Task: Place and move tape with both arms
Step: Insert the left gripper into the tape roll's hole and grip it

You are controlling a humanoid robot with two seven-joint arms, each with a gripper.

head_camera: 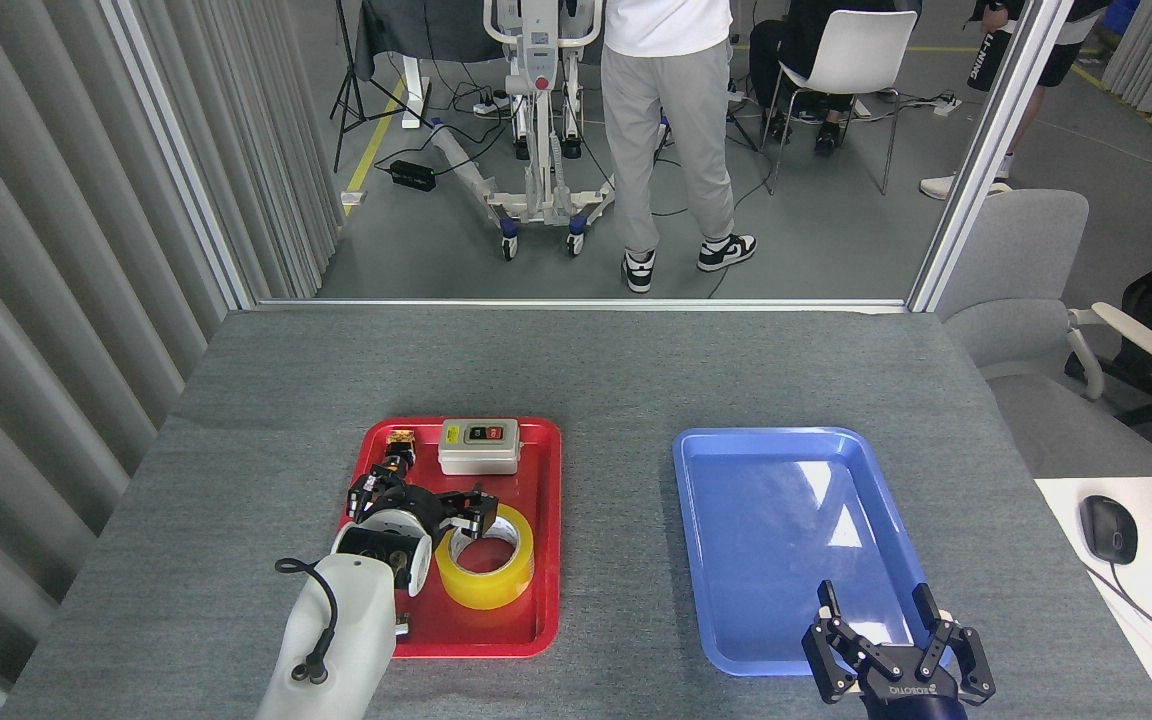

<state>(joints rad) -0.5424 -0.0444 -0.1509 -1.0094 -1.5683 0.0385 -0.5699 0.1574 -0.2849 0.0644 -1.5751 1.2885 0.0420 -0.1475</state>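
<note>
The tape (485, 568) lies flat in the near right part of the red tray (544, 520), which sits left of centre on the surface (616, 370). The left end effector (426, 505) hovers over the roll's far left rim, fingers spread wide. To grip well, one finger should drop into the core and one outside the wall, then close squarely, clear of the grey switch box (478, 446) behind. The right end effector (894, 660) waits, spread wide, at the blue tray's (696, 560) near edge.
</note>
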